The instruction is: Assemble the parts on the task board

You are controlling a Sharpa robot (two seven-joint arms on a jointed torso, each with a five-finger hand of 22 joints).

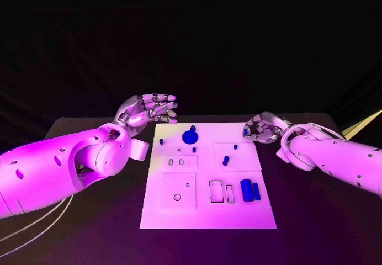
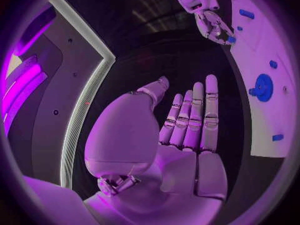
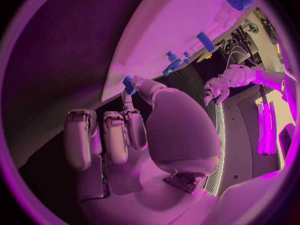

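My right hand (image 1: 263, 128) sits at the task board's (image 1: 208, 210) far right corner, pinching a small blue part (image 3: 128, 83) between thumb and a fingertip; the board lies just inward of it. My left hand (image 1: 149, 112) hovers off the far left corner, fingers apart, holding nothing. The blue disc with a knob (image 1: 190, 136) is nearer my left hand. Two blue cylinders (image 1: 250, 190) lie side by side near the board's right edge, long axes pointing away from me.

My head camera looks steeply down on the counter (image 1: 95, 221) and task board (image 1: 208, 212); each wrist camera sits close behind its own fingers, both sharing the board's far edge.
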